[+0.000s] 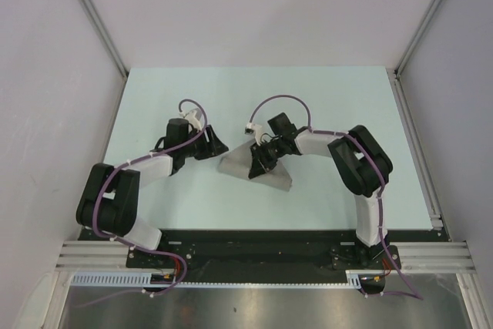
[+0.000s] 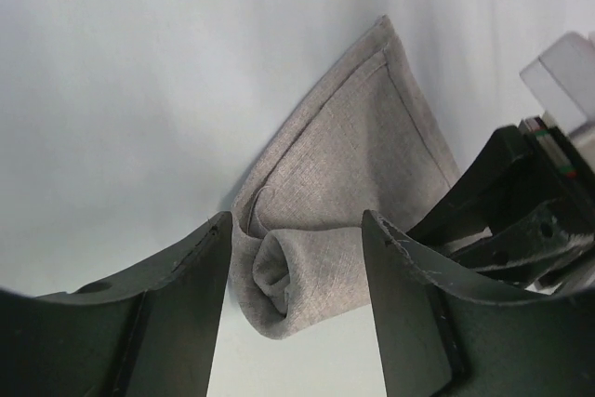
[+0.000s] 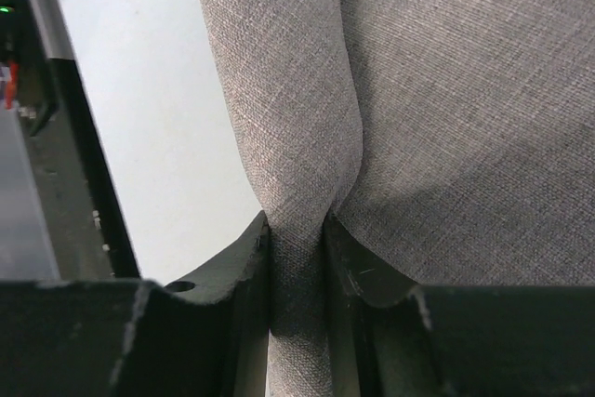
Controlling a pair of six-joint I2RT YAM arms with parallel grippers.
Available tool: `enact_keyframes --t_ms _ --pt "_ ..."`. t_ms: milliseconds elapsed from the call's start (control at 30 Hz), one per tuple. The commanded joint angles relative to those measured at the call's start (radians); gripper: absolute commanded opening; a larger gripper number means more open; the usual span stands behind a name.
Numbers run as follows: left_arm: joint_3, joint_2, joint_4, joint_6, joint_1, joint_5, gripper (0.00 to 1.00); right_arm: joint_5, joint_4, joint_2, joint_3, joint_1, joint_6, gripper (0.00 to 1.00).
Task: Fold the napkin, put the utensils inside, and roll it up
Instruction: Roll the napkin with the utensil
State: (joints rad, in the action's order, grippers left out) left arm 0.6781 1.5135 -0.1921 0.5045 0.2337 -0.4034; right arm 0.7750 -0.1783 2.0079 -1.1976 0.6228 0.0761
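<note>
Count: one napkin (image 1: 279,178), two grippers, one table (image 1: 339,105).
Napkin, place: mid-table, between the two grippers, lying flat except for its rolled edge.
Napkin, shape: folded to a rough triangle, with one edge rolled into a loose tube.
Napkin, long axis: in the top view it runs across the table from left to right, the right end slanting toward the near edge; a corner points to the far side.
Napkin, left wrist view: the open end of the roll (image 2: 279,271) faces the camera; a pointed corner reaches away from it.
Left gripper (image 1: 212,145): fingers (image 2: 191,276) spread wide and gripping nothing; the roll's end shows between them, but whether they touch the cloth cannot be told.
Right gripper (image 1: 257,162): fingers (image 3: 244,258) drawn close, pinching a raised ridge of the napkin (image 3: 297,137) between them.
Right gripper, place: over the napkin's middle.
</note>
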Motion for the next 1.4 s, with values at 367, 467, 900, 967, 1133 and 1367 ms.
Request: enact_keyframes --t_ms 367,467,900,967,1133,1367 --pt "-0.026 0.071 -0.084 0.005 0.03 -0.066 0.46 0.179 -0.202 0.161 -0.117 -0.037 -0.012 0.26" --pt "-0.022 0.097 -0.073 0.008 0.03 -0.066 0.37 0.178 -0.205 0.166 -0.128 -0.037 -0.012 0.26" --pt "0.0 0.163 -0.063 0.034 0.03 -0.048 0.0 0.029 -0.162 0.057 -0.122 -0.051 -0.064 0.52" --pt "0.014 0.183 -0.056 0.04 0.029 -0.043 0.0 -0.035 -0.113 -0.032 -0.087 -0.049 -0.072 0.56" --pt "0.047 0.229 -0.064 0.057 0.024 -0.049 0.0 -0.36 -0.017 -0.231 0.01 0.023 -0.033 0.59" --pt "0.067 0.255 -0.063 0.057 0.021 -0.051 0.0 -0.603 0.059 -0.287 0.096 0.178 0.083 0.64"
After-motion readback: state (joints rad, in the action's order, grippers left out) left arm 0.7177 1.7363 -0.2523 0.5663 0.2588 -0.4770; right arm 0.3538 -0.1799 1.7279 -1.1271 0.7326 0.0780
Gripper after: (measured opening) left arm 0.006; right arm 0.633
